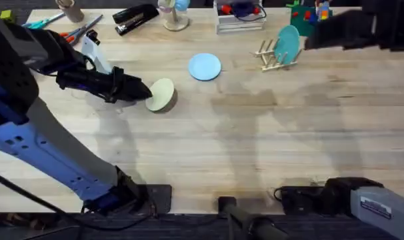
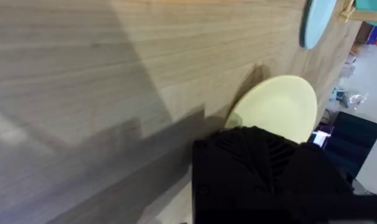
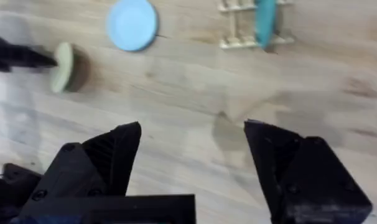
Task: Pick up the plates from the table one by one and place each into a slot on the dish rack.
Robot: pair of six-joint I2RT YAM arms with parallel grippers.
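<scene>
My left gripper (image 1: 147, 92) is shut on the near rim of the cream-yellow plate (image 1: 162, 95), which is tilted up on its edge on the table (image 1: 255, 147), left of centre. In the left wrist view a black finger (image 2: 257, 168) covers part of that plate (image 2: 279, 109). The light blue plate (image 1: 205, 67) lies flat farther back, untouched. The dish rack (image 1: 272, 57) stands at the back right with a teal plate (image 1: 289, 43) upright in a slot. My right gripper (image 3: 191, 127) hangs open and empty above the back right of the table, close to the rack (image 3: 247, 40).
Along the back edge sit a black stapler (image 1: 135, 19), scissors (image 1: 79, 32), a white wire tray (image 1: 241, 20) and toy blocks (image 1: 309, 15). A dark blurred shape (image 1: 362, 32) covers the back right corner. The right arm's base (image 1: 352, 197) rests at the lower right.
</scene>
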